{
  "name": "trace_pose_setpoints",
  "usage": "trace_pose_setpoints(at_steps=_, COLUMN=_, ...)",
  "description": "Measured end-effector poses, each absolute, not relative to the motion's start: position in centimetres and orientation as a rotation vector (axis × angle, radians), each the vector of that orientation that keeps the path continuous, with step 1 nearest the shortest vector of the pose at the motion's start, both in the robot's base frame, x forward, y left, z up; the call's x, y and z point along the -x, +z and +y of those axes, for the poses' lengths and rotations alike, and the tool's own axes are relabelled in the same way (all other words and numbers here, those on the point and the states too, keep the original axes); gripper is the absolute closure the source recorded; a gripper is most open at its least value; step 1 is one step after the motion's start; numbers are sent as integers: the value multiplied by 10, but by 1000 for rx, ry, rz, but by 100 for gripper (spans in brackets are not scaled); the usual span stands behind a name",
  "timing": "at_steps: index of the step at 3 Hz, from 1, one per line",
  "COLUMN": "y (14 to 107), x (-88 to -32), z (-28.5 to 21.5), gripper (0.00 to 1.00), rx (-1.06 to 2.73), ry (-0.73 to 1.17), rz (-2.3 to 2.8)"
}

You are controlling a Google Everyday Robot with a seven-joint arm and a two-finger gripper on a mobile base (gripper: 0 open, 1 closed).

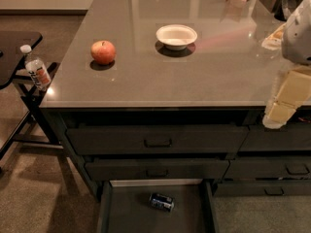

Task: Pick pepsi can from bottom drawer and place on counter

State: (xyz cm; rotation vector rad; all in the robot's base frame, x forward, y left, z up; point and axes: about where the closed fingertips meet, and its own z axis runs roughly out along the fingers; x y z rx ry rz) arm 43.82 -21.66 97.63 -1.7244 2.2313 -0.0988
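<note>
Glossy counter (146, 79): apple (103, 52), bowl (176, 36); jaws at right edge.

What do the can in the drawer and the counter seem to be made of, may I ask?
The pepsi can looks metal, blue with silvery ends. The counter seems polished stone or laminate, mirroring lights. The gripper hangs at its right edge.

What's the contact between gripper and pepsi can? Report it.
Apart. Camera view: gripper hangs by the counter edge at right, not over the pepsi can in the bottom drawer.
</note>
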Motion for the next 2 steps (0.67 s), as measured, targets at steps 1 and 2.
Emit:
trace_pose_setpoints(at_steps=1, y=978, x=-438, z=-216, gripper=0, rx=1725, ry=-99, rz=2223)
trace_pose_setpoints(at_steps=2, y=977, x=-439, z=-210, gripper=0, rx=1751, ry=7, rz=2152)
